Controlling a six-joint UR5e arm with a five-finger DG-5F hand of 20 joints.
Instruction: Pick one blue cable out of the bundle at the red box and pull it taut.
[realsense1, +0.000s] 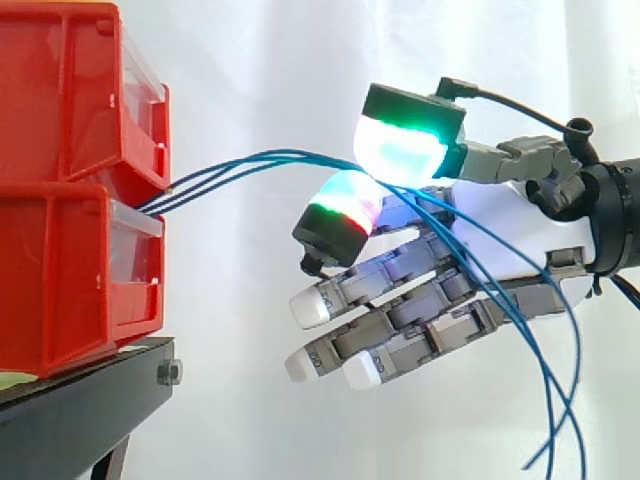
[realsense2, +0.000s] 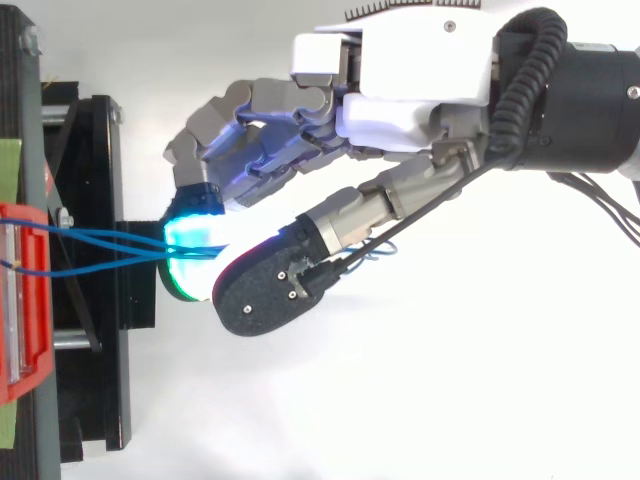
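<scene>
The white-palmed robot hand (realsense1: 520, 235) pinches the thin blue cables (realsense1: 230, 168) between two glowing pads (realsense1: 400, 150), near the stacked red plastic bins (realsense1: 60, 250), apparently to draw the gently arcing strands straight.

bins (realsense1: 80, 190) on stand (realsense1: 80, 400) left, cables (realsense1: 230, 170) between, robot hand (realsense1: 520, 215) right

A black stand (realsense1: 90, 400) with a bolt (realsense1: 168, 373) on its edge sits before a white curtain (realsense1: 250, 70).
</scene>
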